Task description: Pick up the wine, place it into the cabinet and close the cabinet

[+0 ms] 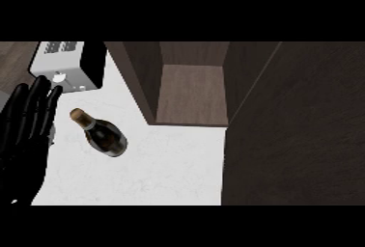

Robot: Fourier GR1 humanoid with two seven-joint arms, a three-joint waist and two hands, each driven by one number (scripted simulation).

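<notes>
Nearest me, my left hand (27, 130) rests with fingers spread beside the wine bottle (103, 135) standing before the open cabinet (191, 96).

One hand (27, 130) is visible, at the left edge of the head view: the robot's left hand. It is black and extends upward from the lower-left of the view. The fingers (35, 99) are straight, held close together and pointing up. It holds nothing. The right hand does not appear.
</notes>
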